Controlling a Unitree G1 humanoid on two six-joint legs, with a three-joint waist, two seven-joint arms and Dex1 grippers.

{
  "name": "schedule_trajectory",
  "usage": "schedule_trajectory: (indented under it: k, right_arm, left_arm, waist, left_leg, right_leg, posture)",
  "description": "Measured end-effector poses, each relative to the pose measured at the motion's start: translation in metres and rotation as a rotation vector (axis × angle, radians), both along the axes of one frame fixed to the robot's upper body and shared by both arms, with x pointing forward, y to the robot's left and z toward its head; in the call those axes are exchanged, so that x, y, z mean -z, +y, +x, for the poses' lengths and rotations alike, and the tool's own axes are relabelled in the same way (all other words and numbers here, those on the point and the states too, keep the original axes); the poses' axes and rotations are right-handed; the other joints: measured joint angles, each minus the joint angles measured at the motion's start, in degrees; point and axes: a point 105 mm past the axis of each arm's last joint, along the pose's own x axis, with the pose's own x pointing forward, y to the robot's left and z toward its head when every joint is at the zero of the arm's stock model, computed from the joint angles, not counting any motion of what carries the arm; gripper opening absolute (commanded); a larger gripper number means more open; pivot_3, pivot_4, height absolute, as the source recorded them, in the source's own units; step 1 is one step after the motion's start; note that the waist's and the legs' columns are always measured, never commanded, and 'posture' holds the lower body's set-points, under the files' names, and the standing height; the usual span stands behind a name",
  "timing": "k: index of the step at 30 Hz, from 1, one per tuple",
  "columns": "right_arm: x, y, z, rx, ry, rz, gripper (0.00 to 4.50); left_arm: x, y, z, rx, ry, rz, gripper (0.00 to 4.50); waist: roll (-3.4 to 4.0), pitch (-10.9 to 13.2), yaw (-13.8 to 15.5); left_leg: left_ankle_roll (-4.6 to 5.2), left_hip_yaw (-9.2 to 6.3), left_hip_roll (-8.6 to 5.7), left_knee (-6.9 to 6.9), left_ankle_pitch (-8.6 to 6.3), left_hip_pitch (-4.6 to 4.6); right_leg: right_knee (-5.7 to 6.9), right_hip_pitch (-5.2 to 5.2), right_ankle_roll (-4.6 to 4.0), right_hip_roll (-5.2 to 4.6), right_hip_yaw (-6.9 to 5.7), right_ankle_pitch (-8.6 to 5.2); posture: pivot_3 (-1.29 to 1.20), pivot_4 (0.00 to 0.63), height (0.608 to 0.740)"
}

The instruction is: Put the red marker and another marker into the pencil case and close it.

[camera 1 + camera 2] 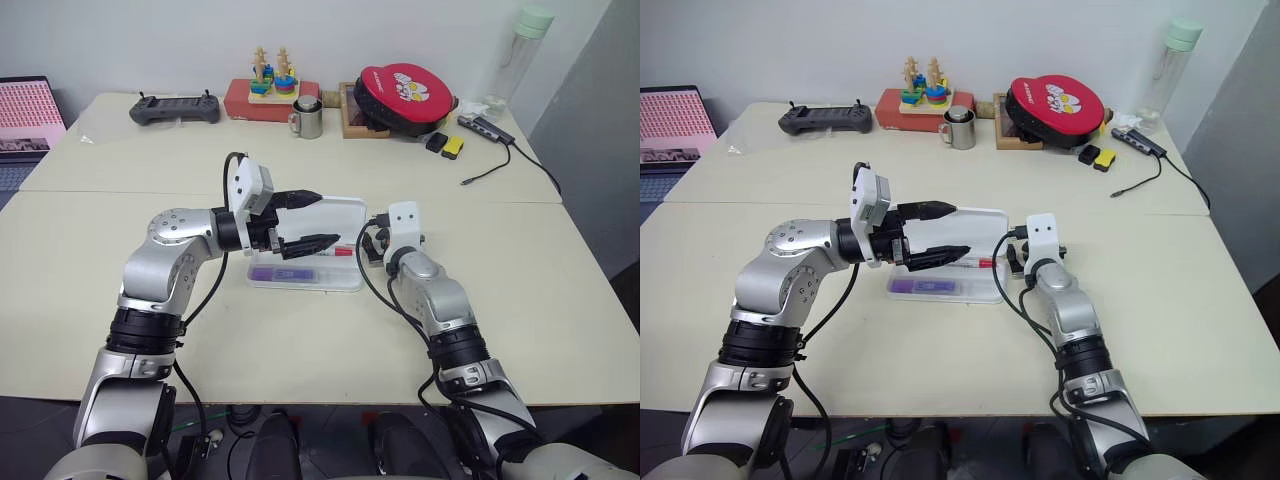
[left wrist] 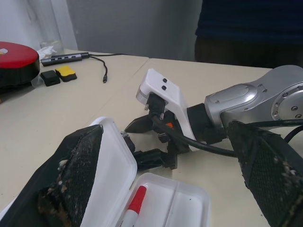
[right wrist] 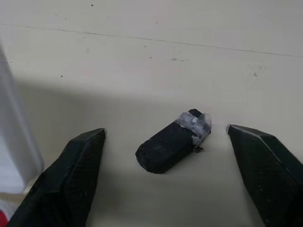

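left eye view has the left gripper (image 1: 305, 220) at frame centre, its two black fingers spread wide and pointing toward the right of the picture, one finger above the raised lid of the pencil case (image 1: 345, 212) and one in front of it; nothing is pinched between them. just right of centre the right gripper (image 2: 142, 142) sits low at the case's right end; its fingers are spread, and in the right wrist view a small black block (image 3: 171, 147) lies on the table (image 1: 100, 250) between them.

the case stands open at centre. the red marker (image 1: 338, 252) lies in the tray, red cap toward the right gripper, and another marker (image 1: 282, 273), the purple one, lies nearer the front wall of the tray.

judging from this, both markers are already in; what is left is putting in the black block, which the right fingers look placed to pick up, then folding the lid down and shutting it.
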Motion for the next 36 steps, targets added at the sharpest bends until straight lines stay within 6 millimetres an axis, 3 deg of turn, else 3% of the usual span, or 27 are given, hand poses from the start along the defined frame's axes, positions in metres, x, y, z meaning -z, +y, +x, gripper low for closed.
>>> schedule_trajectory:
  k: [4,14,20,24,26,29,33,36]
  right_arm:
    - [0.000,-0.004,-0.001,0.015,-0.003,-0.009,2.53]
    - [-0.001,-0.045,-0.007,0.152,-0.001,-0.031,0.27]
    - [-0.004,-0.058,-0.007,0.193,-0.010,-0.001,0.24]
    - [-0.029,-0.060,-0.008,0.122,-0.114,0.058,0.24]
    - [-0.049,-0.055,-0.016,-0.025,-0.181,0.083,0.24]
    - [-0.061,-0.040,-0.033,-0.238,-0.202,0.123,0.24]
    - [-0.054,-0.011,-0.069,-0.589,-0.080,0.111,0.24]
    - [-0.044,-0.004,-0.081,-0.690,-0.014,0.062,0.24]
  left_arm:
    - [0.000,-0.001,-0.001,0.003,-0.002,-0.003,4.50]
    - [-0.008,-0.014,0.005,-0.009,-0.036,-0.056,4.50]
    - [-0.012,-0.018,0.007,0.008,-0.050,-0.068,4.50]
    - [-0.008,-0.017,0.007,0.019,-0.033,-0.062,4.50]
    - [-0.007,-0.014,0.005,0.036,-0.023,-0.040,4.50]
    - [-0.003,-0.004,0.002,0.046,0.001,0.002,4.50]
    - [0.001,0.011,-0.003,0.059,0.015,0.062,4.50]
    - [0.004,0.021,-0.005,0.060,0.028,0.108,4.50]
  waist:
    - [0.00,0.00,0.42]
    - [0.00,0.00,0.55]
    - [0.00,0.00,0.16]
    - [0.00,0.00,0.15]
    - [0.00,0.00,0.16]
    - [0.01,0.01,0.06]
    - [0.01,0.01,0.09]
    - [0.01,0.01,0.12]
  left_leg:
    - [0.00,-0.01,-0.01,0.02,0.00,-0.01]
    - [0.00,0.00,-0.01,0.02,0.00,-0.03]
    - [0.00,0.00,-0.01,0.00,0.00,-0.03]
    - [0.00,0.01,-0.02,-0.01,0.00,-0.04]
    - [0.00,0.01,-0.02,-0.02,0.00,-0.05]
    - [0.00,0.00,-0.01,-0.05,0.00,-0.03]
    - [0.00,-0.01,0.00,-0.01,0.00,-0.03]
    - [0.00,-0.01,0.00,0.02,0.00,-0.03]
  right_leg:
    - [-0.01,0.02,0.00,-0.01,-0.02,0.00]
    - [-0.04,0.02,0.00,-0.01,-0.01,0.00]
    - [-0.04,0.01,0.00,-0.01,0.00,0.00]
    - [-0.06,0.00,0.00,-0.01,0.00,0.00]
    - [-0.07,0.00,0.00,-0.01,-0.01,-0.01]
    - [-0.07,0.01,-0.02,0.00,-0.02,-0.02]
    - [-0.06,0.02,-0.02,0.00,-0.03,-0.03]
    - [-0.07,0.01,0.02,0.00,-0.02,-0.04]
  posture:
    - [0.00,0.150,0.740]
    - [0.00,0.150,0.740]
    - [0.00,0.150,0.740]
    - [0.00,0.150,0.740]
    - [0.00,0.150,0.740]
    - [0.00,0.150,0.740]
    - [0.00,0.150,0.740]
    - [0.00,0.150,0.740]
